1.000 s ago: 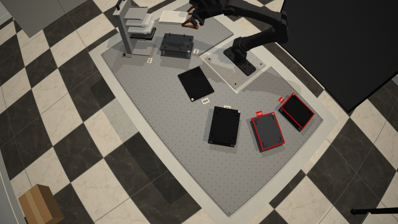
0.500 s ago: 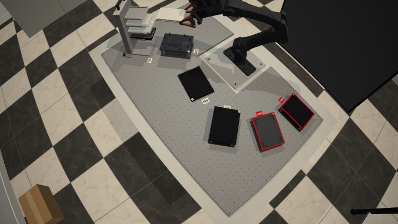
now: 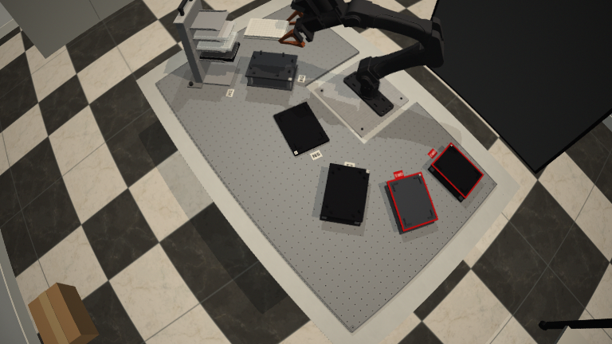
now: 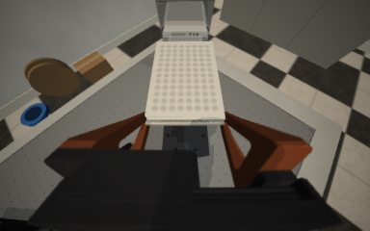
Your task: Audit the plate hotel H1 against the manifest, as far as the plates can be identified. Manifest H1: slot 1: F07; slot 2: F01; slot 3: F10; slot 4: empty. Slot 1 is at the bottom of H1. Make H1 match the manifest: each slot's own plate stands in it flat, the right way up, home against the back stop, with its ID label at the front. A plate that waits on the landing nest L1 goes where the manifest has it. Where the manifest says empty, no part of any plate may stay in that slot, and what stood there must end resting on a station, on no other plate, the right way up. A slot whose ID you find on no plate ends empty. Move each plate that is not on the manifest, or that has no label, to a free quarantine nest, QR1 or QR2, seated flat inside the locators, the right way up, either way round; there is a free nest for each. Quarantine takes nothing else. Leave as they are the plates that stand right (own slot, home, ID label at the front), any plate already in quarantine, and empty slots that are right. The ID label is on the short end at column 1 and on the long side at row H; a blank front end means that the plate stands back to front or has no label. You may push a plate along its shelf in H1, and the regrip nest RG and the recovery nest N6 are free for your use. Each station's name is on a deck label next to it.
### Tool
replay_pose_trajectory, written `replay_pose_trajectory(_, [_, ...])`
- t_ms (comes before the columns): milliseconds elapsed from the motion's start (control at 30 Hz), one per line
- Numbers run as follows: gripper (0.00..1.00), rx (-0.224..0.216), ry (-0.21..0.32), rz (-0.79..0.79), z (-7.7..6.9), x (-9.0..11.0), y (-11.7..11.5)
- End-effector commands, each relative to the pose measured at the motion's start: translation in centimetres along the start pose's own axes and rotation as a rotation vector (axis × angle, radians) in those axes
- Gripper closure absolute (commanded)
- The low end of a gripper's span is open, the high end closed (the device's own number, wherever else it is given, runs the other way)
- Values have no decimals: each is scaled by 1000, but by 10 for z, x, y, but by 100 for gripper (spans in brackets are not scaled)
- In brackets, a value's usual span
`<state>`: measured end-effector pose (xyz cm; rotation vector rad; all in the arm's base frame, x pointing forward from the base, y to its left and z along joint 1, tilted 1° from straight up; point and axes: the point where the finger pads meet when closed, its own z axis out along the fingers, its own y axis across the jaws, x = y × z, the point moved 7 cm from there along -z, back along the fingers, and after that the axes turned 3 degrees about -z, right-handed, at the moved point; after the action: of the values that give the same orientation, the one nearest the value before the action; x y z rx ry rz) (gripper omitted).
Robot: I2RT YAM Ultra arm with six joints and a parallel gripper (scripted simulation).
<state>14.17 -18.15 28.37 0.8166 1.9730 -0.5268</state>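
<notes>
My gripper (image 3: pixel 295 33) is shut on a white well plate (image 3: pixel 266 28) by its near short end and holds it level above the deck, just in front of the plate hotel H1 (image 3: pixel 205 44). In the wrist view the orange fingers flank the plate's (image 4: pixel 185 79) near corners, and I read no label on it. The plate's far end points at a hotel shelf, where a pale plate shows a front label (image 4: pixel 185 35) too small to read. H1 holds two pale plates (image 3: pixel 217 37) above a black plate (image 3: pixel 219 54). Its top shelf looks bare.
The black regrip nest RG (image 3: pixel 272 68) stands right of H1. A flat black N6 (image 3: pixel 300 127) lies mid-deck and a black nest (image 3: pixel 345 192) lies nearer. Red-framed quarantine nests sit at the right: one grey (image 3: pixel 411 201), one dark (image 3: pixel 457 170). The arm base (image 3: pixel 370 92) is behind.
</notes>
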Motion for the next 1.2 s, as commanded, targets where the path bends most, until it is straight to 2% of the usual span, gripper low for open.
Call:
replay_pose_trajectory(0, [14,5,-36,-7,-4,-1,0])
replay_pose_trajectory(67, [14,8,-59,-10,-8,-9,-1])
replay_pose_trajectory(100, [14,9,-62,-10,-8,-9,-1])
replay_pose_trajectory(167, [14,5,-36,-7,-2,1,0])
replay_pose_trajectory(333, [14,9,-67,-11,-8,-9,-1])
replay_pose_trajectory(400, [14,5,-36,-7,-1,3,0])
replay_pose_trajectory(500, [14,8,-60,-10,-5,-4,-1])
replay_pose_trajectory(567, [14,6,-39,-8,0,4,0])
replay_pose_trajectory(667, [14,8,-58,-10,-3,-1,0])
replay_pose_trajectory(733, [14,6,-40,-8,1,6,0])
replay_pose_trajectory(900, [14,9,-69,-11,-4,-3,-1])
replay_pose_trajectory(967, [14,6,-40,-8,2,8,0])
replay_pose_trajectory(1067, [14,8,-57,-10,0,3,0])
replay_pose_trajectory(1167, [14,6,-46,-8,2,9,0])
